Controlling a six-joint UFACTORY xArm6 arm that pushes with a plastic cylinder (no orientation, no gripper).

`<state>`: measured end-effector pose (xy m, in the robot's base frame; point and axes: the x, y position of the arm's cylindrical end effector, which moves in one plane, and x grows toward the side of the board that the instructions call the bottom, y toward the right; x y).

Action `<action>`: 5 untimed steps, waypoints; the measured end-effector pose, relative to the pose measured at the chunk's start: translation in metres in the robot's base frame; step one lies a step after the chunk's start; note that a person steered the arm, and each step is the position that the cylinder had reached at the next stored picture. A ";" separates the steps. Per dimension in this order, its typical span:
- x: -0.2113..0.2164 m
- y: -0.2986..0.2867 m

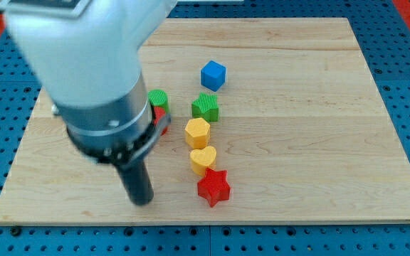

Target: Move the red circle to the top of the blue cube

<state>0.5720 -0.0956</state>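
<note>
My tip (142, 202) is standing near the counter (347, 142) bottom edge, the end effector being a bare rod with nothing to clamp, while the red circle (161, 118) is hiding half under the arm beside a green block (159, 98), so a push toward the blue cube (213, 75) is risking to drag that block too

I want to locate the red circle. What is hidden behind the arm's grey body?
Behind the arm body, a green block and a red sliver peek out. The red piece's shape is covered, so I cannot confirm it.
</note>
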 end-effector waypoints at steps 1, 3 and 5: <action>-0.034 -0.011; -0.114 0.029; -0.198 0.014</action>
<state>0.3745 -0.0813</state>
